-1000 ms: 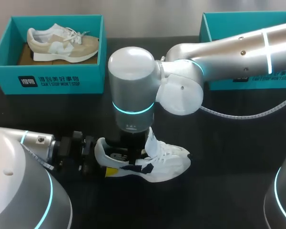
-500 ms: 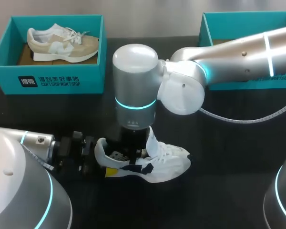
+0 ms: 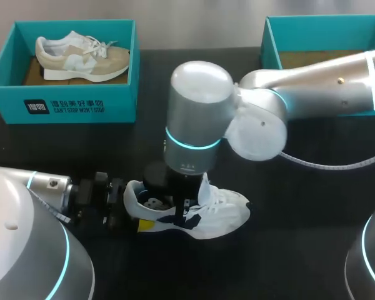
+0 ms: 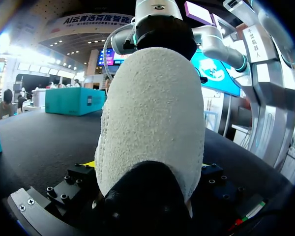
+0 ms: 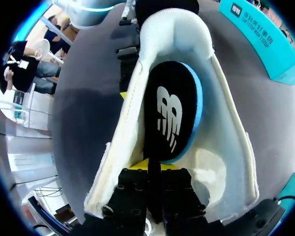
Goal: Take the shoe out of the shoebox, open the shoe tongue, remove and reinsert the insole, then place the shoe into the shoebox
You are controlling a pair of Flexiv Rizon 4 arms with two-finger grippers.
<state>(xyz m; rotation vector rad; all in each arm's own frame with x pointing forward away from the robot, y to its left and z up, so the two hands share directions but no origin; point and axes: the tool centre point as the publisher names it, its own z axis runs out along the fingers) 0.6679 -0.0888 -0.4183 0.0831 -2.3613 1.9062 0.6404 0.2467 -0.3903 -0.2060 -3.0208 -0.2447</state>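
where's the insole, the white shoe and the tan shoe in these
insole (image 5: 173, 115), right wrist view, on its black heel end, at the printed mark.
white shoe (image 3: 230, 211), head view, on the upper near the toe.
tan shoe (image 3: 106, 60), head view, on its tan side panel.

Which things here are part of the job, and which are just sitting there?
Job: white shoe, insole, right box (seemingly empty), left gripper on the heel, right gripper pinching the insole.
Lying about: left box, beige shoe inside it.
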